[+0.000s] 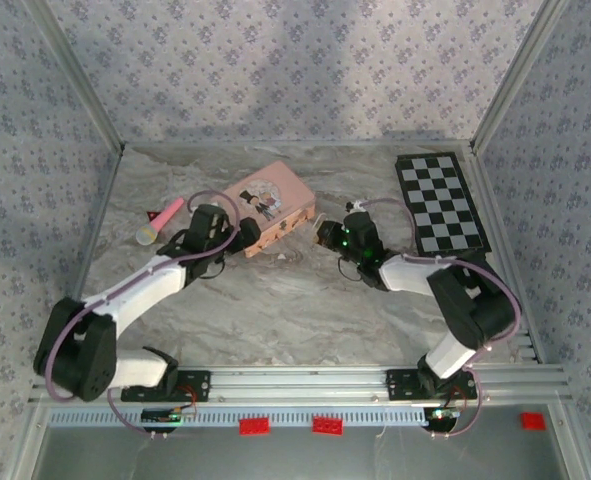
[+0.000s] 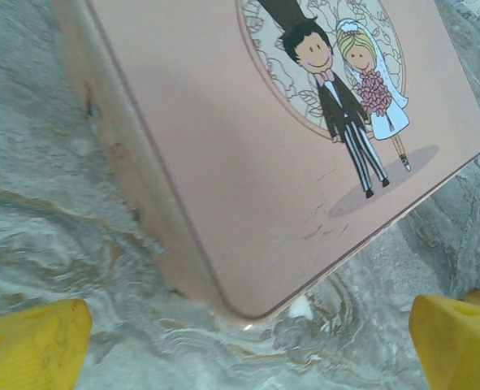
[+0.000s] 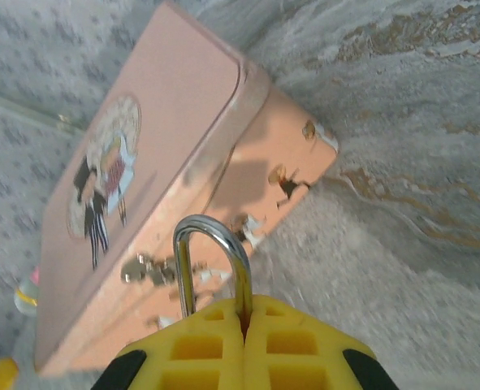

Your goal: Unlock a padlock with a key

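Where the right gripper (image 3: 244, 313) presses its yellow fingers flat together, the padlock (image 3: 181, 272) sits pinched between them; only its thin silvery shackle rises out of the seam, an upright arch pointing toward the pink box (image 3: 154, 154) (the lock's body is hidden inside the grip). The box lies flat on the marbled table (image 3: 402, 146) with its lid up; the lid carries a round medallion with a cartoon bride and groom (image 2: 349, 106); he wears a dark jacket, striped trousers and a pink bow tie; she wears a white dress and veil and holds a red-pink bouquet. On the box's side wall facing the right gripper, small silvery fittings (image 3: 146, 268) catch the light, too blurred to tell what they are. The left gripper (image 2: 244, 349) has its jaws spread wide, a yellow fingertip (image 2: 32, 345) at each lower corner of its wrist view; it hangs over the table just beside a corner of the box. Seen from above, the two grippers flank the box, the left one at its near-left side and the right one just off its right end. A pink toy microphone (image 1: 160, 222) lies on the table left of the left arm; a black-and-white checkerboard (image 1: 440, 200) lies at the far right; three red blocks (image 1: 326, 425) sit along the near edge in front of the arm bases.
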Robot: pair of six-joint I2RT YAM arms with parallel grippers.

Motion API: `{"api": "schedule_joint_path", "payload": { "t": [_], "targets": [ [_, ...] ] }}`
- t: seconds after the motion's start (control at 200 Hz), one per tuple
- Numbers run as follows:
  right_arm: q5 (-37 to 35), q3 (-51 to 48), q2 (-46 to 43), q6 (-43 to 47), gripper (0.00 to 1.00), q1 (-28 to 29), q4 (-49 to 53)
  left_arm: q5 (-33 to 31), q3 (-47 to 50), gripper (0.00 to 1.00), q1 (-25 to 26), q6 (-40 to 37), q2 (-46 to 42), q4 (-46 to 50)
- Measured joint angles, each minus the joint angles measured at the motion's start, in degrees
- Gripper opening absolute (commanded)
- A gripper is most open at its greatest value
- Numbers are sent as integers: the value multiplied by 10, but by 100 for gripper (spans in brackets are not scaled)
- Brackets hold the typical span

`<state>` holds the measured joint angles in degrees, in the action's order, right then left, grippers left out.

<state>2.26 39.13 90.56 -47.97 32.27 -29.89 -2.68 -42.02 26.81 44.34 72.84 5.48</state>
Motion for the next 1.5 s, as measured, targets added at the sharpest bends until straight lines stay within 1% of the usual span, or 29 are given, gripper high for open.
{"api": "schedule_joint_path", "payload": {
  "t": [0.205, 0.34, 0.455, 0.6, 0.775, 0.945, 1.119, 1.499],
  "targets": [
    [14, 0, -112, 100, 0, -1, 171, -23, 68, 100, -19, -43, -85, 20],
    [16, 0, -173, 143, 0, -6, 268, -44, 98, 100, -24, -58, -143, 36],
    [3, 0, -219, 171, 0, -10, 356, -65, 113, 100, -25, -64, -188, 48],
    [-16, 0, -238, 194, 0, -16, 449, -89, 133, 100, -27, -68, -232, 60],
    [-46, 0, -238, 196, 0, -31, 529, -107, 144, 100, -32, -68, -244, 76],
    [-55, -15, -233, 184, 0, -45, 545, -111, 144, 100, -35, -68, -244, 80],
    [-52, -17, -194, 177, 0, -57, 538, -111, 144, 100, -36, -68, -236, 81],
    [2, -14, -88, 176, 0, -59, 475, -111, 144, 100, -44, -68, -236, 80]
  ]
}}
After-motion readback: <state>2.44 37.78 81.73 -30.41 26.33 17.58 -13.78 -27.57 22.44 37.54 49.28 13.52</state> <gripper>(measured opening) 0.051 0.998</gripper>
